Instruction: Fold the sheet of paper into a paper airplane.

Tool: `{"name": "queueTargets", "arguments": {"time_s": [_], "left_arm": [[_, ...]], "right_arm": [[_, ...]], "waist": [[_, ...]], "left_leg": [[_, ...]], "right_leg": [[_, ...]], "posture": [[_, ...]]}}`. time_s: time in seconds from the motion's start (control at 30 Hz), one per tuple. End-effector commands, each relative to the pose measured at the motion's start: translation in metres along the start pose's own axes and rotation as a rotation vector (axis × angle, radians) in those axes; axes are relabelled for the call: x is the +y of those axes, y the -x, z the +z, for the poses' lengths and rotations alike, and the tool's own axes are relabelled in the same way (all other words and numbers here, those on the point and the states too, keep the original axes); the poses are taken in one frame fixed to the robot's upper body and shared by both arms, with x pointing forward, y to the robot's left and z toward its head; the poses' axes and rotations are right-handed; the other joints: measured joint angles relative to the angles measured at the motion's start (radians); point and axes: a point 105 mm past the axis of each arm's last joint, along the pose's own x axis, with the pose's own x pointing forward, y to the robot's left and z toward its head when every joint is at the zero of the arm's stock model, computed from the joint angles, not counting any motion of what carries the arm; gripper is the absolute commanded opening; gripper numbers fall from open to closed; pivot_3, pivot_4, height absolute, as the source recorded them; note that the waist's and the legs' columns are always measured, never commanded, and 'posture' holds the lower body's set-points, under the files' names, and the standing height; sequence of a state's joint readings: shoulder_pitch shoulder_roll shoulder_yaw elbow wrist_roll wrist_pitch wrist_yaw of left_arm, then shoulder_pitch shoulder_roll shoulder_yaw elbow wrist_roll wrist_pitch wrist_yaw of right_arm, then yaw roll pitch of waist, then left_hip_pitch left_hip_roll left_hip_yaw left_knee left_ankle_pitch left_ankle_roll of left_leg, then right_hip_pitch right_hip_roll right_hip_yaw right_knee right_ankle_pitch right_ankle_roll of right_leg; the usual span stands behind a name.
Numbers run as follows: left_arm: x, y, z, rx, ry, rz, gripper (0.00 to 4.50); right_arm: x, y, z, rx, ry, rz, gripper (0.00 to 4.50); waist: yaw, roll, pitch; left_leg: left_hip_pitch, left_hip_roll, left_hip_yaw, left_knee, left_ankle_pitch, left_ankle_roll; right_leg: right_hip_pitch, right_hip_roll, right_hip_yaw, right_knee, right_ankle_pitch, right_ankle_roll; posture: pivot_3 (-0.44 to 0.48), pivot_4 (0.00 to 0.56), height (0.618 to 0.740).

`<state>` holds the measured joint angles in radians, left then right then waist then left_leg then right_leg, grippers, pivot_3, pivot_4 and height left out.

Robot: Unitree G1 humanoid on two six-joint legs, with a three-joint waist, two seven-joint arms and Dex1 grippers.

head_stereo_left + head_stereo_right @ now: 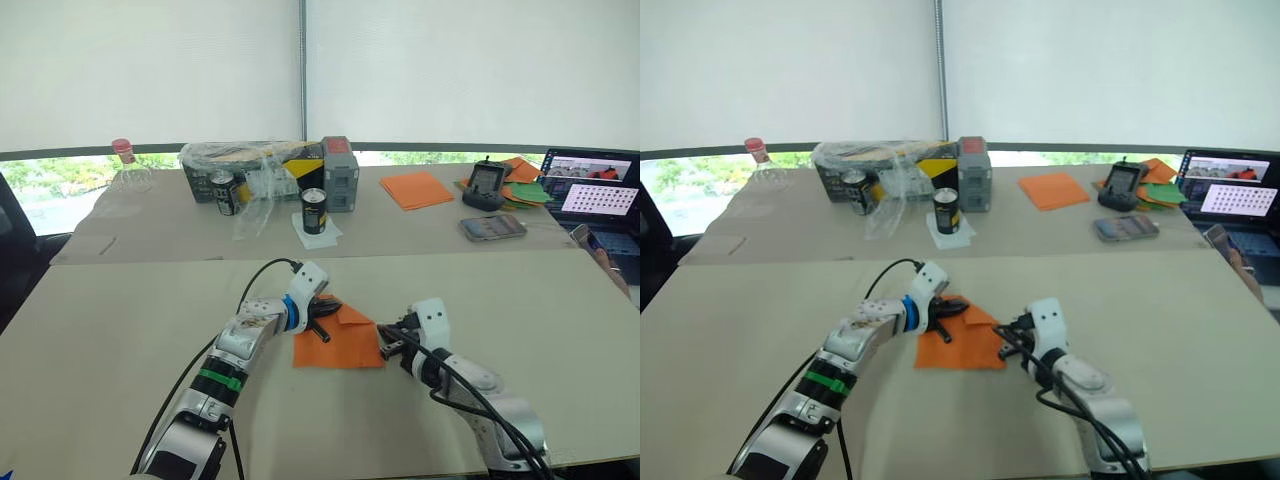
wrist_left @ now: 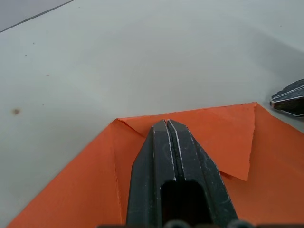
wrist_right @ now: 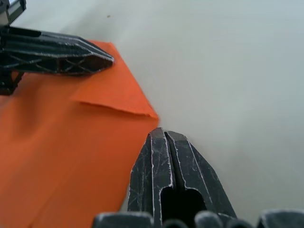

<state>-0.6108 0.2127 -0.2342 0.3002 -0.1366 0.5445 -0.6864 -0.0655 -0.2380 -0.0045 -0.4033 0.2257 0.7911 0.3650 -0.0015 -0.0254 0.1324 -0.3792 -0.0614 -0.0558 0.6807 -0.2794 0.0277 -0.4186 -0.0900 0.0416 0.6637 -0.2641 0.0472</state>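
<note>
The sheet of paper [image 1: 345, 346] lies flat on the near table, bright orange, with one far corner folded over into a triangular flap [image 2: 229, 137]. My left gripper [image 1: 322, 323] is shut, and its closed tips [image 2: 166, 124] rest on top of the sheet near the far folded edge, with nothing between them. Just off the sheet's right edge, beside the flap's corner, my right gripper [image 1: 384, 347] is shut too, its tips [image 3: 164, 133] low over the bare table. The two grippers stand close, about a flap's width apart.
On the far table are a stack of orange sheets [image 1: 416, 188], green papers [image 1: 530, 192], a phone [image 1: 492, 227], two cans [image 1: 314, 210], a plastic-wrapped box [image 1: 255, 165], a grey device [image 1: 340, 172] and a bottle [image 1: 128, 172]. A laptop [image 1: 598, 186] stands far right.
</note>
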Motion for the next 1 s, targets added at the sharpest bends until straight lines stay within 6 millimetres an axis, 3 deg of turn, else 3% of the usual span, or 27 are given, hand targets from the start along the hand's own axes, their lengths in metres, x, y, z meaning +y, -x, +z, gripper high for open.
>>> {"name": "queueTargets", "arguments": {"time_s": [0.03,0.13,0.4,0.6,0.73,0.87,1.0], "left_arm": [[0.000,0.002,-0.008,0.027,0.007,0.007,0.00],[0.000,0.002,-0.005,0.016,0.003,0.005,0.00],[0.005,0.007,0.002,-0.002,-0.010,0.025,0.00],[0.007,0.013,-0.001,0.002,-0.005,0.051,0.00],[0.013,0.018,-0.003,0.004,-0.012,0.094,0.00],[0.033,0.034,0.002,-0.020,0.002,0.187,0.00],[0.046,0.057,0.009,-0.043,0.019,0.249,0.00]], "right_arm": [[-0.002,0.007,0.028,-0.114,0.058,0.002,0.03],[0.003,0.007,0.045,-0.161,0.178,0.030,0.03],[0.021,-0.025,0.046,-0.111,0.289,0.087,0.03],[0.032,-0.048,0.032,-0.049,0.311,0.130,0.03],[0.035,-0.053,0.018,0.034,0.319,0.155,0.03],[0.041,-0.053,0.004,0.087,0.317,0.176,0.03],[0.048,-0.055,0.005,0.080,0.341,0.209,0.03]], "waist": [[-0.002,0.000,0.000],[-0.004,0.000,0.000],[-0.011,0.000,0.000],[-0.011,0.000,0.000],[-0.011,0.000,0.000],[-0.015,0.000,0.000],[-0.020,0.000,0.000]], "left_leg": [[0.000,0.000,0.000,0.000,0.000,0.000],[-0.001,0.000,0.000,0.000,0.000,0.000],[-0.002,0.001,0.000,0.000,0.000,-0.001],[-0.004,0.000,0.000,0.000,0.001,-0.001],[-0.004,0.000,0.000,0.000,0.001,-0.001],[-0.003,0.001,0.000,0.000,0.001,-0.001],[-0.002,0.002,0.000,-0.001,0.001,-0.001]], "right_leg": [[0.000,0.000,0.000,0.000,0.000,0.000],[-0.001,0.000,0.000,0.000,0.000,0.000],[-0.002,0.001,0.000,0.000,0.000,0.000],[-0.004,0.000,0.000,0.000,0.000,0.000],[-0.004,0.000,0.000,0.000,0.000,0.000],[-0.004,0.001,0.000,0.000,0.000,0.000],[-0.004,0.001,0.000,0.001,0.000,0.000]], "posture": [[0.000,0.150,0.740],[0.000,0.150,0.740],[0.000,0.150,0.740],[0.000,0.150,0.740],[0.000,0.150,0.740],[0.000,0.150,0.740],[0.000,0.150,0.740]]}}
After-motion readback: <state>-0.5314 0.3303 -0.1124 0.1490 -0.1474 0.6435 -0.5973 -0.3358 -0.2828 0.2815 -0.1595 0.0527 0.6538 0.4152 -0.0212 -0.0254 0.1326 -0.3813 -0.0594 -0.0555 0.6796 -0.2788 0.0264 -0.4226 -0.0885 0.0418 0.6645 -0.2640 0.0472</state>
